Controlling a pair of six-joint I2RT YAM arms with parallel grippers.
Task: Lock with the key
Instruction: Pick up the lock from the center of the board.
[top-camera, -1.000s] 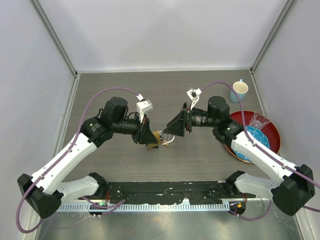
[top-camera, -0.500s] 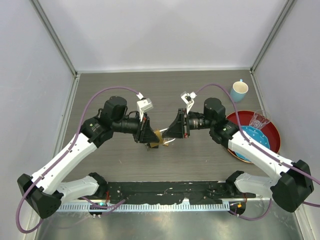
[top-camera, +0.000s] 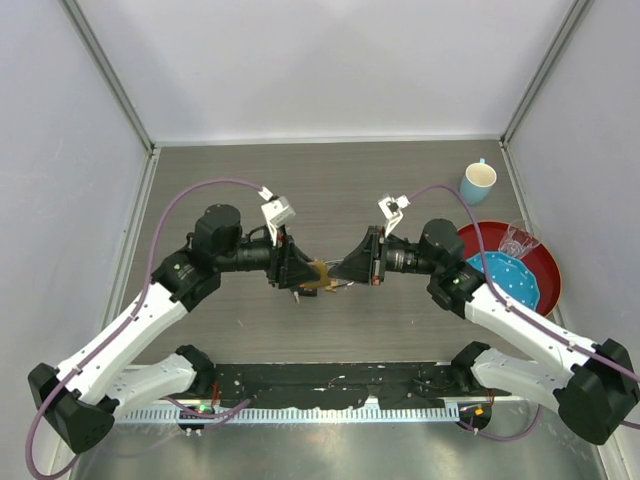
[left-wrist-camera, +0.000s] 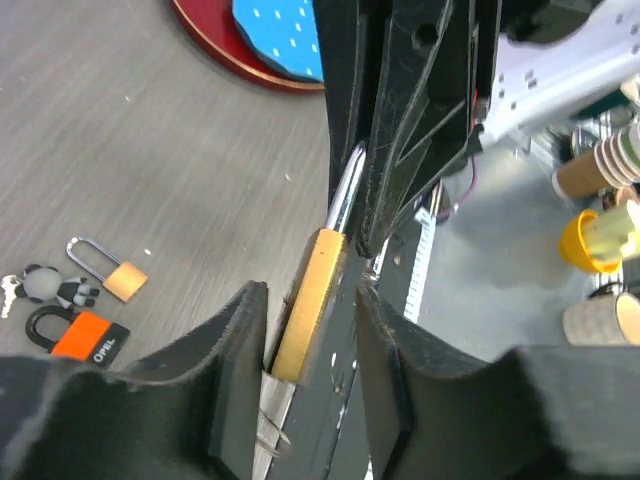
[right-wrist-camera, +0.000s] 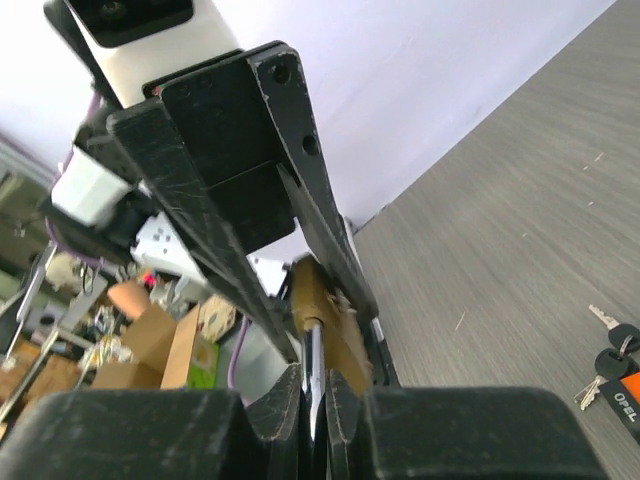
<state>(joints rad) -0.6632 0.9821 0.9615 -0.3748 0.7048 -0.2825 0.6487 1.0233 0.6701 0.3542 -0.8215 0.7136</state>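
From the top camera, you are holding the brass padlock (top-camera: 318, 276) up above the table (top-camera: 330, 190), right between your two hands. Your left hand (top-camera: 299, 274) is letting go of the lock's body. Your right hand (top-camera: 346, 272) is facing it nose to nose. A blue cup (top-camera: 478, 182) is standing far off at the back right. A red tray (top-camera: 548, 270) with a blue plate (top-camera: 520, 275) and a clear glass (top-camera: 517, 241) is sitting on the right. None of these is getting in your way.

From the left wrist camera, your left fingers (left-wrist-camera: 235, 370) are open around the brass body. A silver bar (left-wrist-camera: 347, 190) is sticking out of the lock's far end and going into the right hand. A small padlock (left-wrist-camera: 108, 270), some keys with a grey toy (left-wrist-camera: 45, 285) and an orange tag (left-wrist-camera: 85, 337) are lying on the table below.

From the right wrist camera, your right fingers (right-wrist-camera: 420, 430) are almost shut, nipping the silver bar. I cannot tell if that bar is the key or the lock's hoop.

I think you are handing the lock from the left hand to the right now. Next, you are going to need a straight, gentle push or turn while the right hand is gripping hard. The two hands are so close that they could bump, or the lock could twist.
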